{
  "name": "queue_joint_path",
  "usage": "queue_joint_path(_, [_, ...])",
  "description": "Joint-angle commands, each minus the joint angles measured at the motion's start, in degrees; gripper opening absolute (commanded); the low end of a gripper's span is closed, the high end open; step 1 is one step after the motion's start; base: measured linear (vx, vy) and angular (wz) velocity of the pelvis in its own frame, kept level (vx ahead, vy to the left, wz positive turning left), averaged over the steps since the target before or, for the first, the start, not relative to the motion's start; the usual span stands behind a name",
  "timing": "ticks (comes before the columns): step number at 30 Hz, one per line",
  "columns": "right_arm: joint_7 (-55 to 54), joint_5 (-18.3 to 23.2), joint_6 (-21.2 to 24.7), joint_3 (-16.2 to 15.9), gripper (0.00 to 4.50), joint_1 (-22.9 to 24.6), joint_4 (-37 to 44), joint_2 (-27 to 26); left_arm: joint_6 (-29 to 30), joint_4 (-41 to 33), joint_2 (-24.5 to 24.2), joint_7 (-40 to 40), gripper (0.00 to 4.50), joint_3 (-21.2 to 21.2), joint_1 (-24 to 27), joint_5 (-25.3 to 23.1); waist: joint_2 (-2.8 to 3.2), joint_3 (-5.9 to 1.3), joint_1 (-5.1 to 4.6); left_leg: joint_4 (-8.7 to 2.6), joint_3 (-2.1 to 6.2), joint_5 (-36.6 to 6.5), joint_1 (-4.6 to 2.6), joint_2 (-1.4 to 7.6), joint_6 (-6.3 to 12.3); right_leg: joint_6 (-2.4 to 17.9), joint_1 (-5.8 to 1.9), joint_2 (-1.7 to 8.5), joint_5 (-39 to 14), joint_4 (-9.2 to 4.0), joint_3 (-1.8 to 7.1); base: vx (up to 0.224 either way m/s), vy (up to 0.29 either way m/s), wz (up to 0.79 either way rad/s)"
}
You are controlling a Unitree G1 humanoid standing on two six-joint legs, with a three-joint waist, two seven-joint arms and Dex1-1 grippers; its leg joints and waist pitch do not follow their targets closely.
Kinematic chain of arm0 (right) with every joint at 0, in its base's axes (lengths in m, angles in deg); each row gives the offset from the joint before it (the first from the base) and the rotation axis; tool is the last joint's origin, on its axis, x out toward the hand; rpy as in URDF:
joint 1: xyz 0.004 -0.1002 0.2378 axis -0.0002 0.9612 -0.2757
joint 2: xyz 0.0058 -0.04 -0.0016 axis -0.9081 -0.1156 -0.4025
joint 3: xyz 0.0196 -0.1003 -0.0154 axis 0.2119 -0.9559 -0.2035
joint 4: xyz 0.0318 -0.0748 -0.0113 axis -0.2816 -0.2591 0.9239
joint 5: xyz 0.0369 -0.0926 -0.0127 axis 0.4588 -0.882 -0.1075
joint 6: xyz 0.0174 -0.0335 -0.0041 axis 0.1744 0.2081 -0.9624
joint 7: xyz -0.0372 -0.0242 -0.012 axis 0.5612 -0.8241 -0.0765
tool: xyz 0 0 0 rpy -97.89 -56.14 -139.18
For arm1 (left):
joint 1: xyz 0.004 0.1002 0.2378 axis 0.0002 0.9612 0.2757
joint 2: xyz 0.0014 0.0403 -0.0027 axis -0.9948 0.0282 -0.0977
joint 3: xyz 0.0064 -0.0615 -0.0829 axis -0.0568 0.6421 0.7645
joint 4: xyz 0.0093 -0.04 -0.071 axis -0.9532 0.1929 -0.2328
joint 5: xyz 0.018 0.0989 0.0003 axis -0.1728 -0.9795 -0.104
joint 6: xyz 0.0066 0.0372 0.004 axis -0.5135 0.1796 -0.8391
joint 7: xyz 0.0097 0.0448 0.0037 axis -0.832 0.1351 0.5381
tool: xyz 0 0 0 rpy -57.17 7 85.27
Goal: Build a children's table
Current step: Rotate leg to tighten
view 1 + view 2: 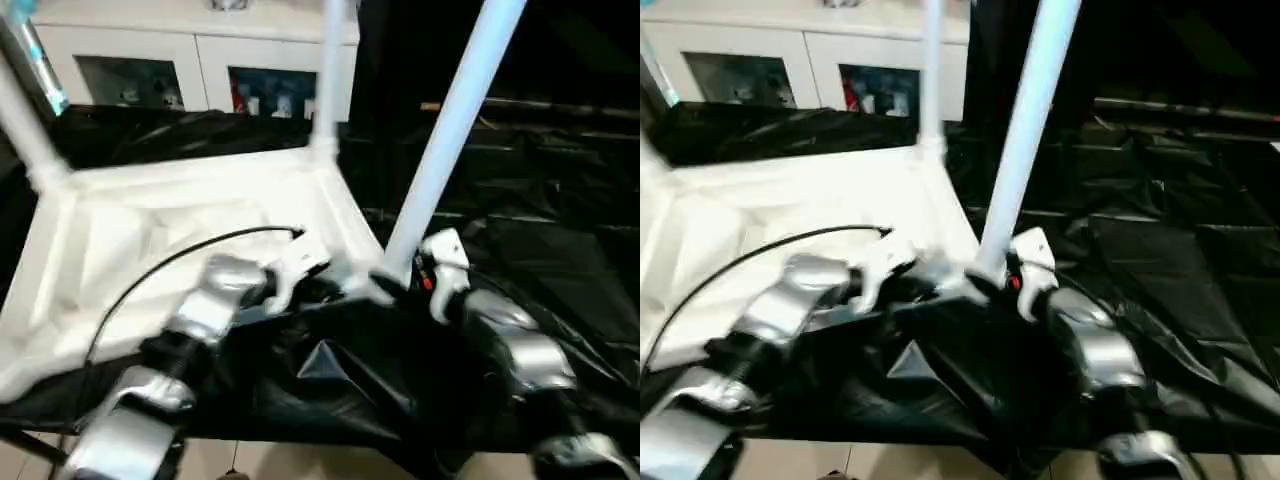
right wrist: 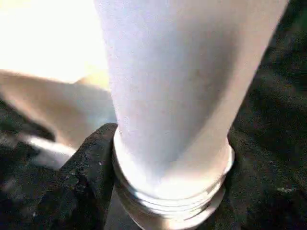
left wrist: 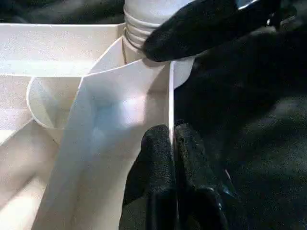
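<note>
Here, I see no readable writing: my left gripper (image 3: 172,139) pinches the smooth white tabletop (image 1: 150,230) rim; right gripper (image 1: 405,285) jaws grip the tubular leg (image 1: 450,130) at its ribbed end.

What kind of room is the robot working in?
Probably an indoor workroom or lab: a white cabinet with glass-fronted shelves stands behind a big table draped in crinkly black plastic sheeting, and pale floor tiles show below.
</note>
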State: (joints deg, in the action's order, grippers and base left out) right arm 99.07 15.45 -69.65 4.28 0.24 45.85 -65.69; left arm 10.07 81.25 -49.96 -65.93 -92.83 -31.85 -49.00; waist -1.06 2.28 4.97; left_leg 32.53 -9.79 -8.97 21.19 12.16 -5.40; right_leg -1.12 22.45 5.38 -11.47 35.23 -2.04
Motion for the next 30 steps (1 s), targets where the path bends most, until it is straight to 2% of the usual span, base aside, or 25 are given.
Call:
queue_joint_path(1, [-10.0, -0.73, 1.23, 1.37, 2.77, -2.03, -5.19, -4.22, 0.95, 3.16, 4.4, 6.83, 0.0, 1.52, -1.75, 0.57, -0.56, -3.03, -0.11, -3.83, -0.44, -14.88, -0.55, 0.22, -0.09, 10.41, -1.92, 1.88, -13.51, -4.79, 1.31, 0.0, 0.0, 0.0])
queue_joint_path(3, [-13.61, -1.59, 0.5, 0.73, 2.77, -3.88, -7.39, -7.4, 1.07, 5.0, 6.81, 10.57, 0.0, 1.63, -3.11, 0.15, -0.49, -3.13, -0.11, -3.88, -0.33, -14.82, -0.68, 0.33, -0.73, 10.23, -1.84, 1.95, -13.22, -4.78, 1.33, 0.0, 0.0, 0.0])
queue_joint_path(6, [-13.29, -2.18, -1.75, -0.89, 2.77, -5.64, -9.61, -11.05, -0.03, 7.21, 9.69, 12.71, 0.0, 1.34, -4.59, -0.06, -0.53, -3.34, 0.15, -3.68, -0.43, -12.85, -0.54, 0.17, -0.05, 10.29, -2.12, 1.82, -8.69, -4.49, 1.32, 0.0, 0.0, 0.0])
queue_joint_path(8, [-12.53, -2.67, -3.09, -1.75, 3.46, -6.53, -11.08, -12.08, -1.24, 8.24, 10.85, 12.22, 0.0, 0.8, -5.34, -0.19, -0.63, -3.4, 0.27, -3.56, -0.52, -10.99, -0.42, 0.05, 1.13, 10.78, -2.37, 1.73, -5.12, -4.25, 1.27, 0.0, 0.0, 0.0])
queue_joint_path(10, [-12.85, -2.79, -3.57, -1.28, 3.46, -7.17, -12.13, -12.15, -1.94, 9.14, 10.9, 12.15, 0.0, 0.73, -5.78, -0.4, -0.54, -3.29, 0.15, -3.62, -0.53, -11.76, -0.38, 0.0, 1.41, 10.94, -2.38, 1.75, -5.99, -4.4, 1.23, 0.0, 0.0, 0.0])
queue_joint_path(12, [-13.01, -2.83, -3.59, -1.09, 3.75, -7.33, -12.32, -12.02, -2.13, 9.38, 10.83, 12.02, 0.0, 0.76, -5.87, -0.41, -0.55, -3.08, 0.19, -3.85, -0.47, -14.45, -0.59, 0.13, 1.07, 10.3, -2.24, 1.9, -10.42, -4.88, 1.24, 0.0, 0.0, 0.0])
queue_joint_path(15, [-9.56, -3.8, -4.72, -1.41, 3.75, -7.56, -12.59, -9.11, -3.93, 10.63, 9.3, 9.5, 0.0, 0.64, -6.06, -0.5, -0.51, -3.12, 0.21, -3.92, -0.39, -15.0, -0.57, 0.17, 0.9, 9.97, -2.19, 1.89, -11.19, -4.96, 1.27, 0.0, 0.0, 0.0])
queue_joint_path(17, [-5.57, -3.47, -4.79, -1.98, 3.75, -7.11, -11.68, -7.24, -4.72, 10.86, 8.32, 7.64, 0.0, 0.39, -5.97, -0.4, -0.63, -3.17, 0.23, -3.89, -0.34, -14.34, -0.37, 0.18, 1.28, 9.98, -2.46, 1.82, -9.63, -4.79, 1.21, 0.0, 0.0, 0.0])
queue_joint_path(18, [-3.13, -3.45, -4.85, -2.43, 3.75, -6.8, -11.05, -6.17, -5.11, 10.88, 7.77, 6.38, 0.0, 0.33, -5.91, -0.3, -0.1, -3.22, 0.27, -3.82, -0.35, -14.22, -0.43, 0.16, 1.4, 10.2, -2.44, 1.85, -8.92, -4.72, 1.25, 0.0, 0.0, 0.0])
queue_joint_path(20, [2.07, -3.39, -5.16, -3.57, 3.75, -5.94, -9.52, -3.7, -5.85, 10.77, 6.55, 3.66, 0.0, 0.07, -5.73, -0.15, -0.49, -3.27, 0.31, -3.61, -0.46, -12.77, -0.29, 0.1, 2.3, 11.09, -2.68, 1.81, -6.08, -4.56, 1.21, 0.0, 0.0, 0.0])
queue_joint_path(24, [5.22, -3.17, -5.39, -4.12, 3.75, -5.44, -8.62, -2.1, -6.39, 10.65, 5.79, 1.44, 0.0, 0.01, -5.59, 0.26, -0.48, -3.28, 0.36, -3.54, -0.53, -12.01, -0.38, 0.2, 2.74, 12.16, -2.68, 1.84, -5.68, -4.49, 1.18, 0.0, 0.0, 0.0])
queue_joint_path(30, [18.66, -2.28, -5.28, -5.19, 3.75, -3.66, -4.24, 5.94, -8.37, 8.53, 1.03, -10.9, 0.0, -0.63, -4.26, 2.31, -0.3, -3.24, 0.5, -3.54, -0.5, -13.35, -0.54, 0.47, 3.45, 13.52, -2.57, 1.87, -5.47, -4.42, 1.16, 0.0, 0.0, 0.0])
